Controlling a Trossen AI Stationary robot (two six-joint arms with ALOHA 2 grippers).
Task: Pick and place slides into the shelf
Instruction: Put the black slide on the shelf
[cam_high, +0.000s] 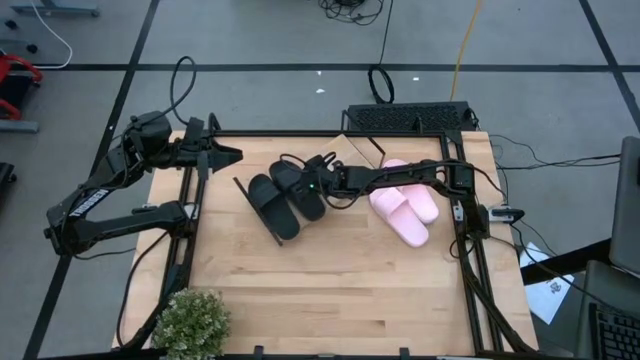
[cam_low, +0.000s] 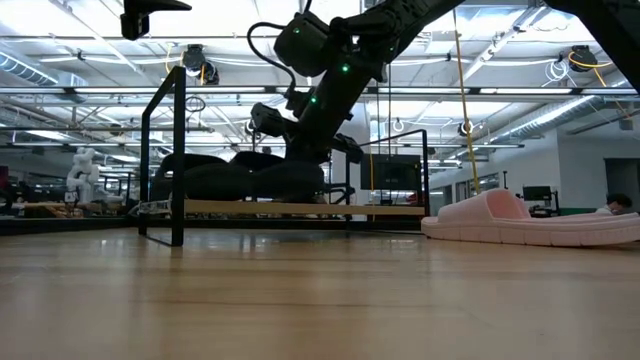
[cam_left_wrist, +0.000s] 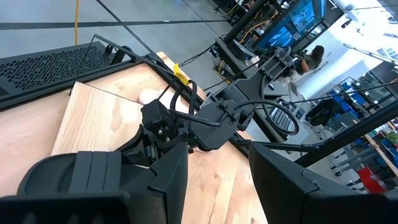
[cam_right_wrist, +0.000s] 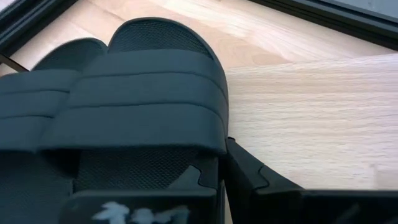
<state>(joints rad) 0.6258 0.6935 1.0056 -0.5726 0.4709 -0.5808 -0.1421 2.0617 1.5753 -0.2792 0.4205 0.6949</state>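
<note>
A light wooden tabletop (cam_high: 330, 290) sits in a hall with a grey taped floor; a small potted plant (cam_high: 190, 322) stands at its near left corner. The shelf (cam_high: 262, 215) lies mid-table, holding both black slides (cam_high: 285, 195) side by side; the pink slides (cam_high: 405, 207) rest on the table to its right. The right gripper (cam_high: 322, 165) reaches over the shelf, its fingers closed on the nearer black slide's edge; the left gripper (cam_high: 228, 154) waits open at the far left corner, empty.

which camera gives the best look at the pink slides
The high view: both pink slides lie side by side on the table, whole, partly crossed by the right arm. The low view shows them side-on only. The left wrist view catches a sliver; the right wrist view shows none.
</note>
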